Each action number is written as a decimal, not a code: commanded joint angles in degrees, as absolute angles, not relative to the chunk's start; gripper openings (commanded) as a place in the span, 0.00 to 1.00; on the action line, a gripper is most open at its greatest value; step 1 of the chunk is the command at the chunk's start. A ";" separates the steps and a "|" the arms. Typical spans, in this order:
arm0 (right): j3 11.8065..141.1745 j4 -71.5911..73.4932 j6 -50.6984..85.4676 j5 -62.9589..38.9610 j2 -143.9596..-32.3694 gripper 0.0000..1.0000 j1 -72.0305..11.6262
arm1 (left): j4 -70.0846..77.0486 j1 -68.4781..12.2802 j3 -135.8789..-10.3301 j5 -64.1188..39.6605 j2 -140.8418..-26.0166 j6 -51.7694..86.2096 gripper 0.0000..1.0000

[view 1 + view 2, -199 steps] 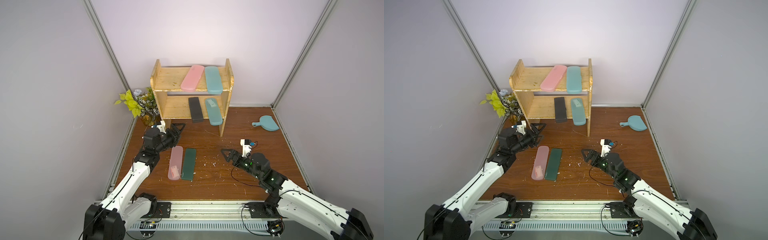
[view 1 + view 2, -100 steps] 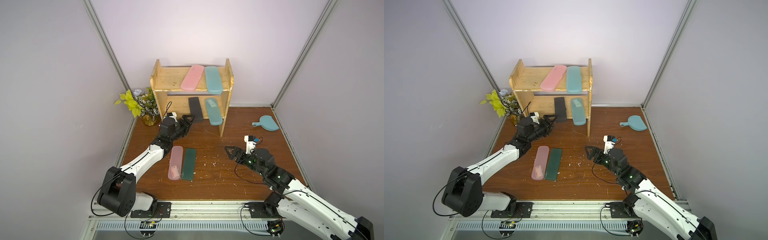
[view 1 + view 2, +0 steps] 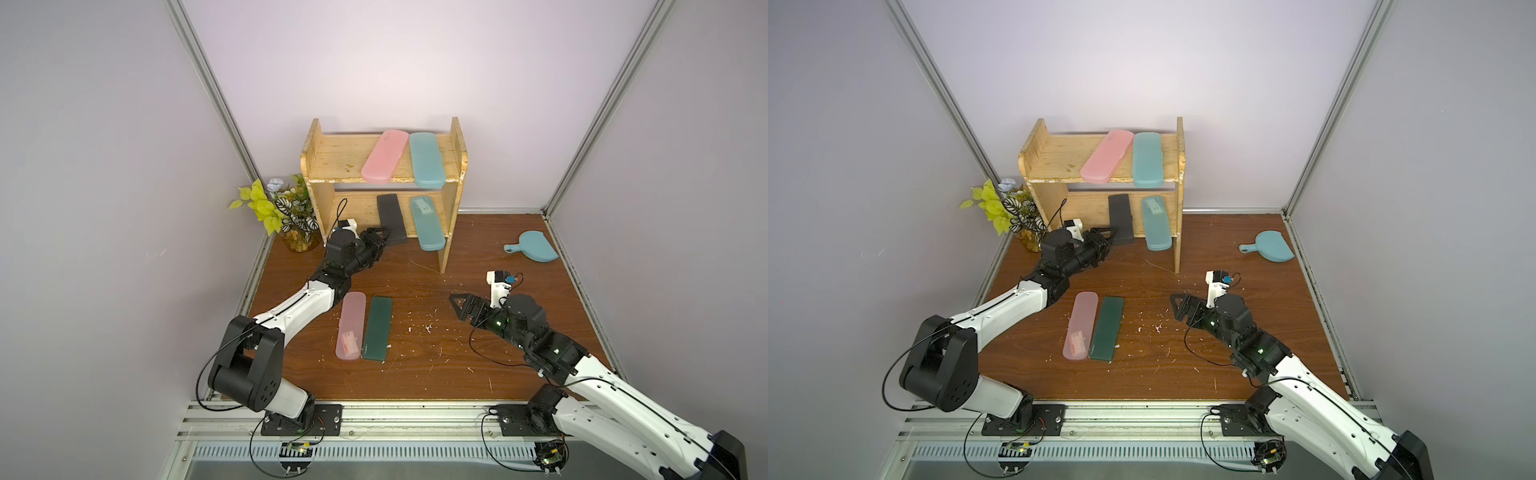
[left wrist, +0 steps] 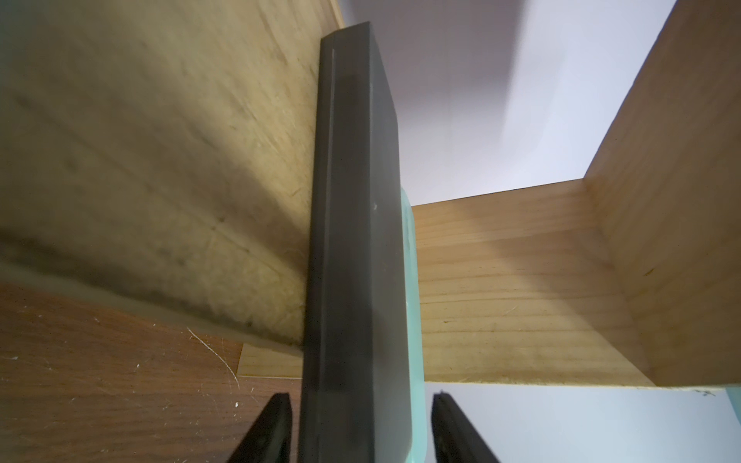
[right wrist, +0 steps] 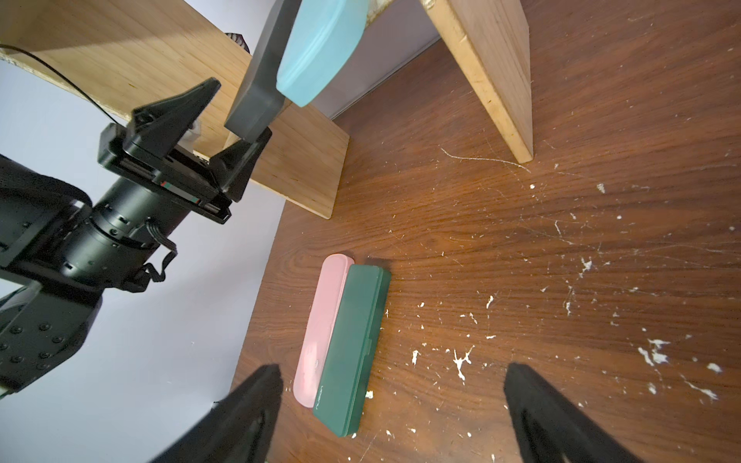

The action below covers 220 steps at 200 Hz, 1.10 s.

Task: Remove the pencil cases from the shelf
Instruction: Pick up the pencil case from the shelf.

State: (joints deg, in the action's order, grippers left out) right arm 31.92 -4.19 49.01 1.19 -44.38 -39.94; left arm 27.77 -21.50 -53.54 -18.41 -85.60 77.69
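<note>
Black pencil case (image 3: 391,218) sits inside your left hand (image 3: 384,237), fingers (image 4: 270,433) spread, unpinched; grip only its overhanging tip and it may slip.

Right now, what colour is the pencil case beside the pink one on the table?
That pencil case is dark green; the right wrist view shows it best.

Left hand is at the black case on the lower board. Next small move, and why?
Probably close the left hand on the black pencil case: its fingers straddle the end overhanging the shelf, not yet clamped.
</note>
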 commanded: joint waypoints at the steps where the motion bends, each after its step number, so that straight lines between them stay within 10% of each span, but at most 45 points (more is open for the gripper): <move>1: 33.86 -3.44 48.08 1.28 -44.52 0.93 -39.58 | 30.73 -22.02 -54.29 -19.84 -86.41 77.26 0.44; 220: 36.87 7.24 52.76 -7.14 -49.74 0.90 -39.53 | 36.61 -21.97 -42.15 -27.29 -72.10 79.41 0.11</move>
